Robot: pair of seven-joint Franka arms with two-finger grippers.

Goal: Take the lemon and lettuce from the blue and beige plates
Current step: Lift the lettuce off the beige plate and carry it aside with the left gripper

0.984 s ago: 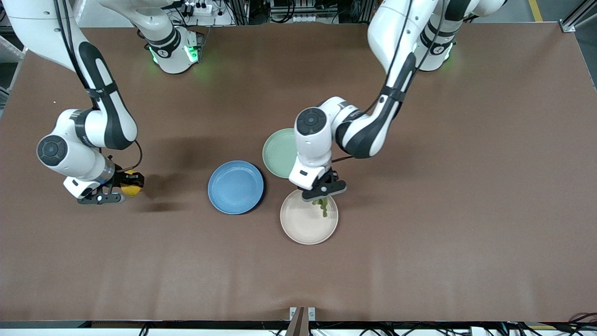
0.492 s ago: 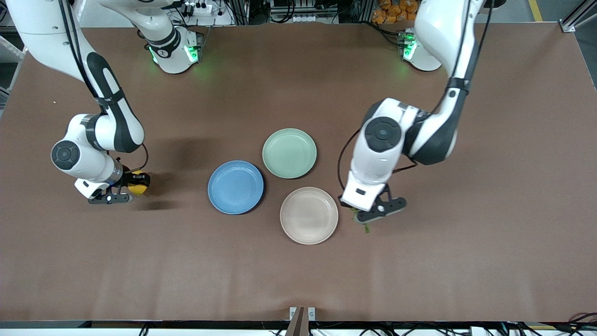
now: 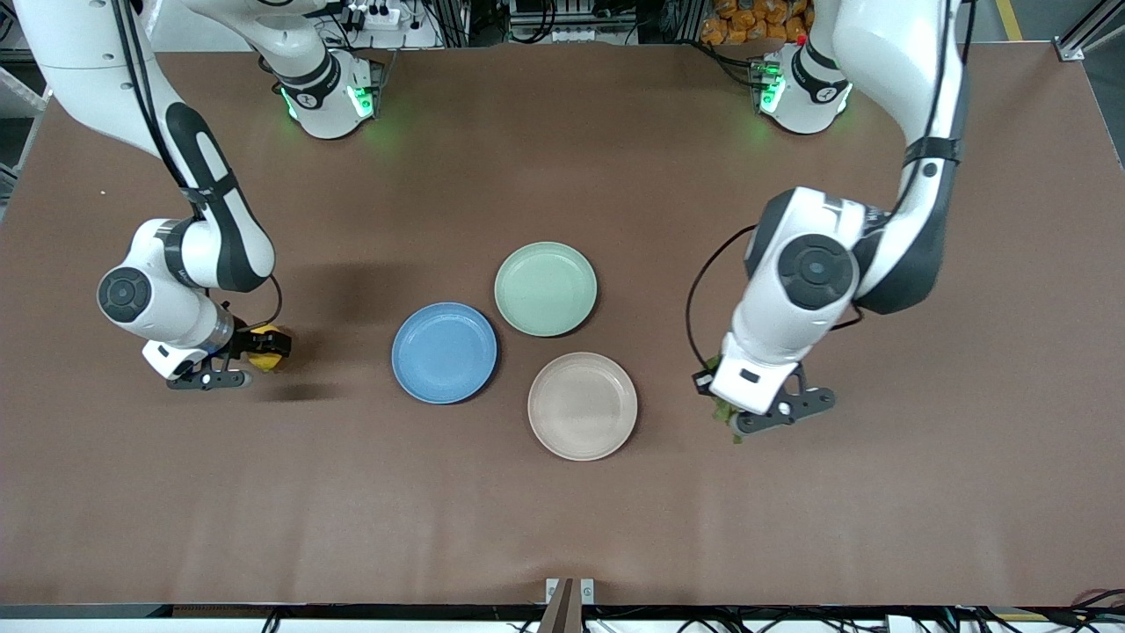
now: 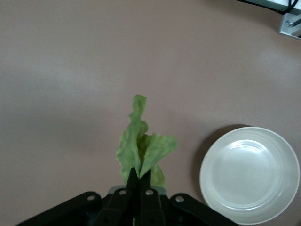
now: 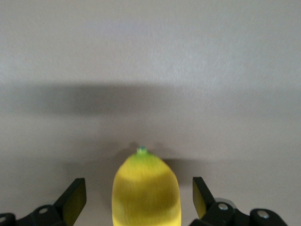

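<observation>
The left gripper hangs over bare table toward the left arm's end, well clear of the beige plate, its jaws pinched on the lettuce, a crinkled green leaf drooping straight down from the fingertips. The blue plate sits bare beside the mint-green plate. Toward the right arm's end, the right gripper stands wide, the yellow lemon lying between its parted fingers, untouched on either side, its long axis pointing away from the wrist.
</observation>
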